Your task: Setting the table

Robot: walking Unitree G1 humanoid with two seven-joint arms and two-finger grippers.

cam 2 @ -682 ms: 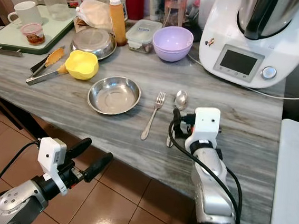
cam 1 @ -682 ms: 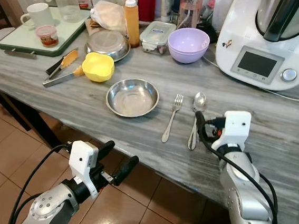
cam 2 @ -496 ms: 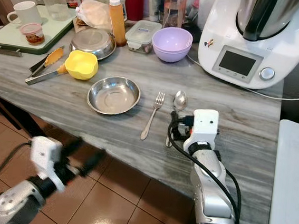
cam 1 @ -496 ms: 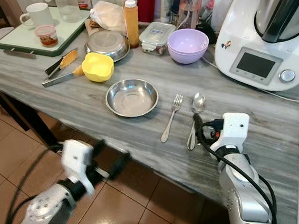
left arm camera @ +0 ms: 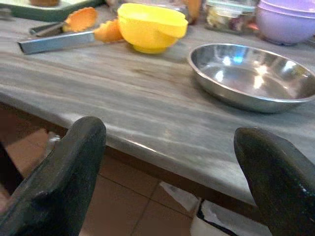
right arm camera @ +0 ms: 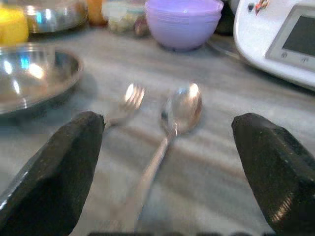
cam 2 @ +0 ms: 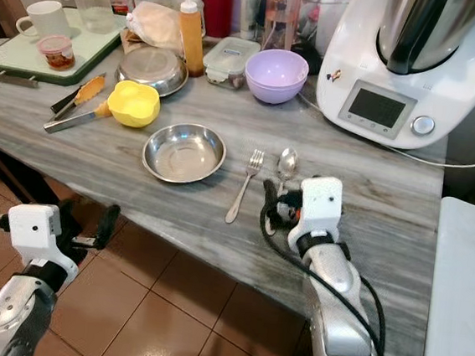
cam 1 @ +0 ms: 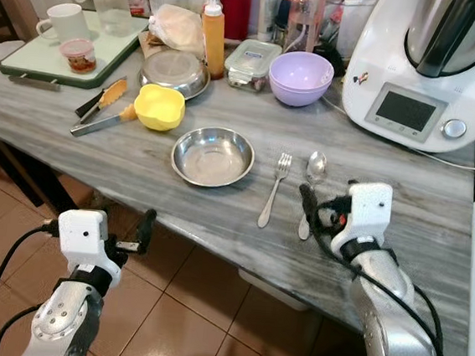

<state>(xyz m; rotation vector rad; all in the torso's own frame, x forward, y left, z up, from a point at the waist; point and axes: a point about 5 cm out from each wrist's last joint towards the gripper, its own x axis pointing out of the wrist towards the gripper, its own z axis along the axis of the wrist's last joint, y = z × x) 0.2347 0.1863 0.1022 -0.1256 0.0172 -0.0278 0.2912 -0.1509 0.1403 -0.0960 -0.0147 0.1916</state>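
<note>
Both pincers apparently agape (right arm camera: 167, 162) (left arm camera: 170, 162)

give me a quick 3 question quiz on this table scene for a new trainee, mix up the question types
1. True or false: the metal spoon lies between the metal fork and the round steel plate.
2. Multiple choice: which gripper hangs below the edge of the grey marble table? A) left gripper B) right gripper C) both
3. Fill in: the right gripper's open fingers frame the handle of the ____.

Key
1. False: the fork lies between the plate and the spoon.
2. A: the right gripper is over the tabletop.
3. Spoon.
</note>
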